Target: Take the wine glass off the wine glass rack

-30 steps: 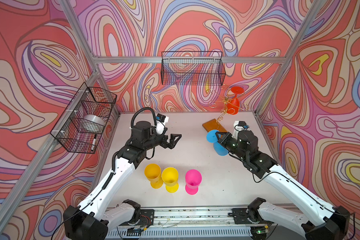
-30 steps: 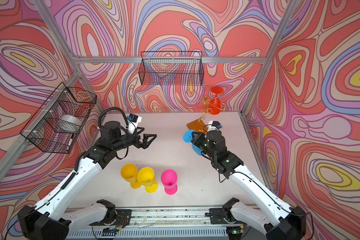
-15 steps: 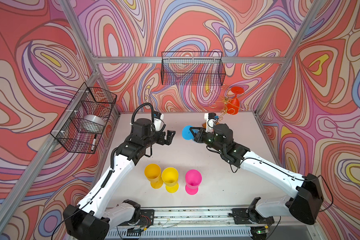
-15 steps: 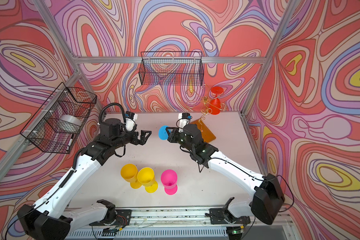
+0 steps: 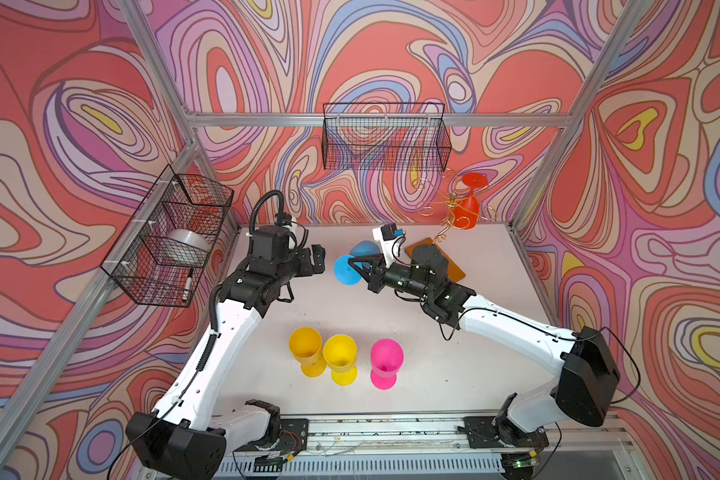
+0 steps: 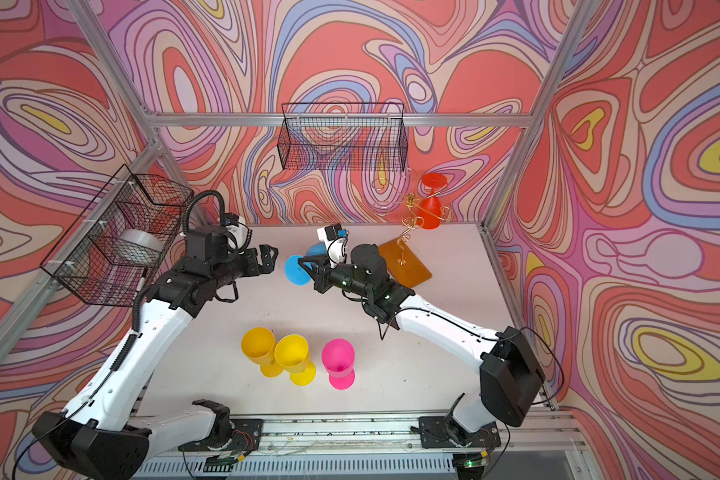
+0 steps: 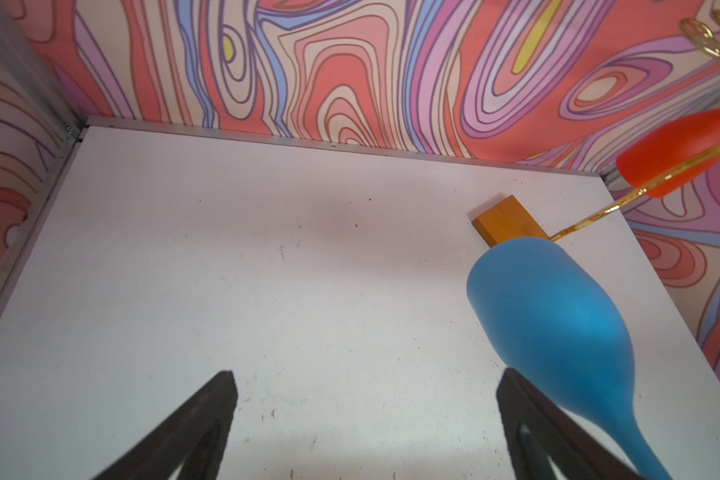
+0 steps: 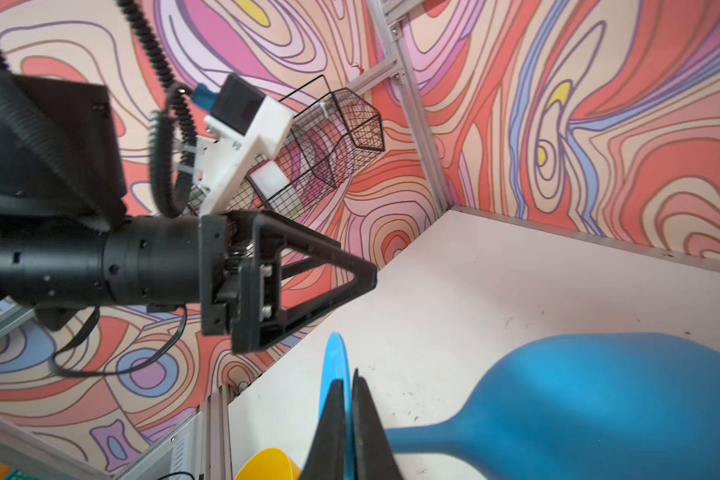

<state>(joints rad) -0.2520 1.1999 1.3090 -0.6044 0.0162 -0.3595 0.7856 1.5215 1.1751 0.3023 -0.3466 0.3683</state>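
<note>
1. Right wrist cam: right gripper (image 8: 347,376) clamped on stem of blue wine glass (image 8: 599,386), right next to its foot disc. Fingers nearly meet. Glass lies roughly sideways.
2. Both top views: blue glass is off the wine glass rack (image 6: 408,266) and apart from it. It's held over mid-rear of table (image 5: 350,316), foot twd left arm, bowl twd back wall.
3. Left gripper (image 5: 320,259) spread wide, holding nothing, just beside the foot disc. No contact visible.
4. Left wrist cam: blue bowl sits beside one finger, outside the gap btw fingers. Bare table shows through the gap.
5. Rack: gold wire on amber base, rear-right of table. Base partly hidden by right arm's wrist in both top views.
6. Red wine glass (image 5: 464,212) hangs upside down on a rack arm, foot up.
7. Front-centre of table: yellow glasses (image 5: 308,349) x2 + pink glass (image 5: 386,357), all upright, close together. Can't tell if the yellow pair touches.
8. Back-wall basket (image 5: 385,137): black mesh, contents not discernible. Left-wall basket (image 5: 142,282) has tape roll (image 5: 186,245) + marker (image 5: 188,284).
</note>
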